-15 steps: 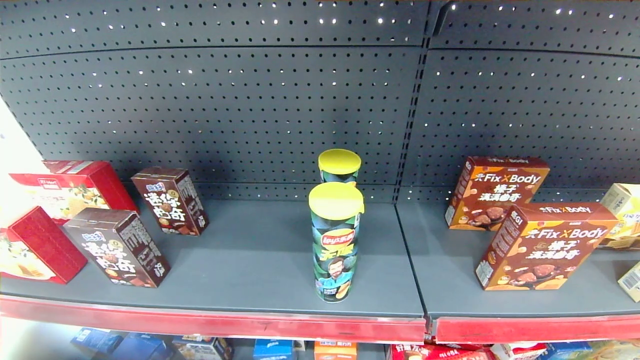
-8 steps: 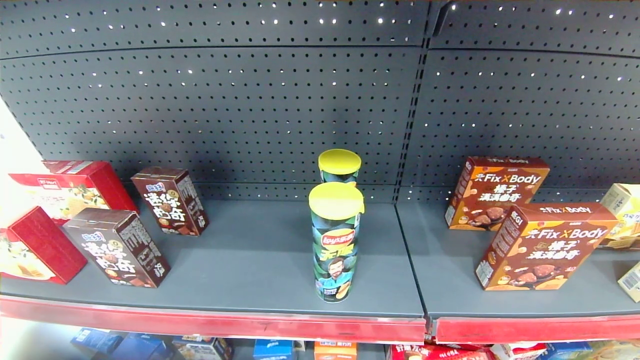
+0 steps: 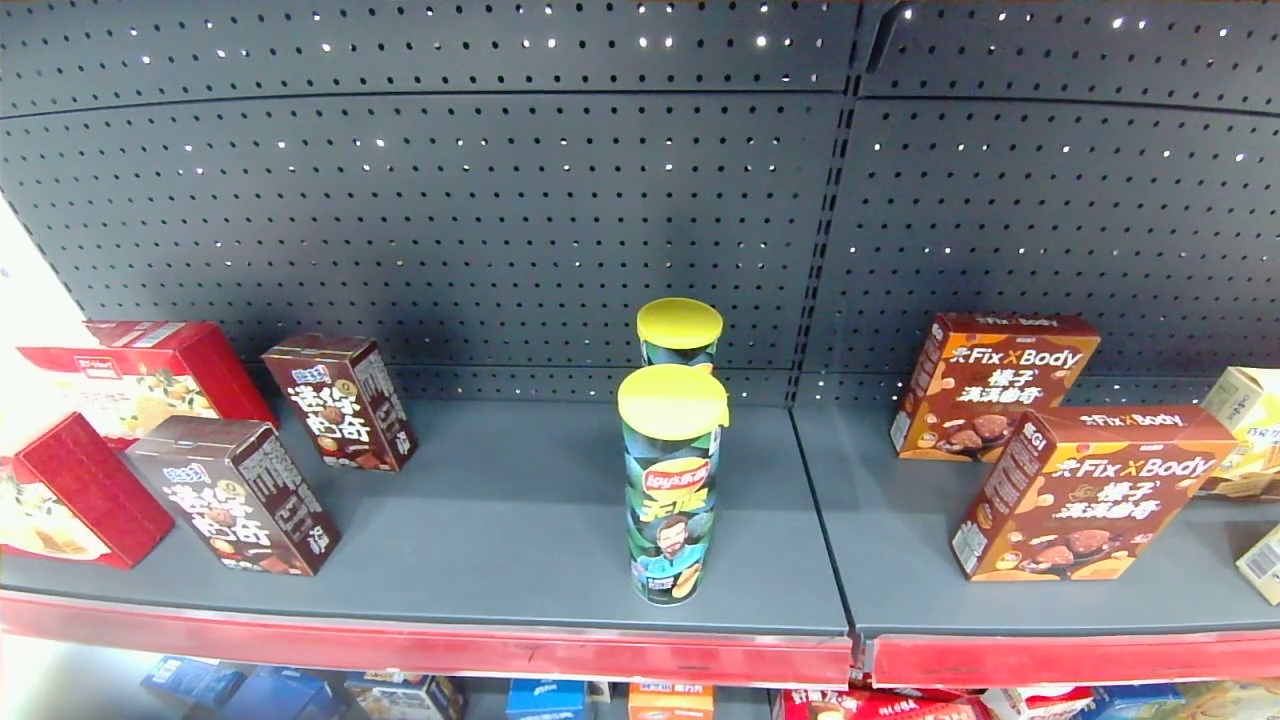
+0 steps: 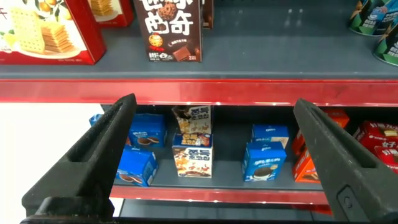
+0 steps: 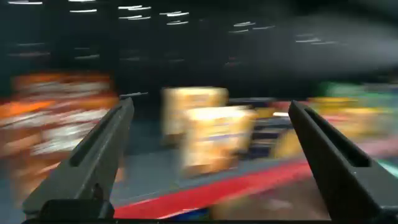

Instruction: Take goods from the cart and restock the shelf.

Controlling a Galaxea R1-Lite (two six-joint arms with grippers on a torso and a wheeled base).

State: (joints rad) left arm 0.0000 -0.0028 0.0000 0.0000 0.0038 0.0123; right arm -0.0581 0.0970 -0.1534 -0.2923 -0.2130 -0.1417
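Note:
On the grey shelf (image 3: pixel 520 520) two green chip cans with yellow lids stand upright, one near the front (image 3: pixel 672 480) and one behind it (image 3: pixel 679 333). Two dark brown cookie boxes (image 3: pixel 238 493) (image 3: pixel 342 400) stand to the left, red biscuit boxes (image 3: pixel 130 378) at the far left. Two orange-brown boxes (image 3: pixel 1090 487) (image 3: pixel 990 382) stand to the right. My left gripper (image 4: pixel 214 155) is open and empty, facing the red shelf edge (image 4: pixel 199 90) and the lower shelf. My right gripper (image 5: pixel 211 162) is open and empty before blurred yellow boxes (image 5: pixel 205 134).
A perforated dark back panel (image 3: pixel 500 220) rises behind the shelf. The lower shelf holds blue cookie boxes (image 4: pixel 140 155), a brown and white box (image 4: pixel 193 149) and red boxes (image 4: pixel 379 140). Pale yellow boxes (image 3: pixel 1245 425) stand at the far right. Bare shelf lies between the brown boxes and the cans.

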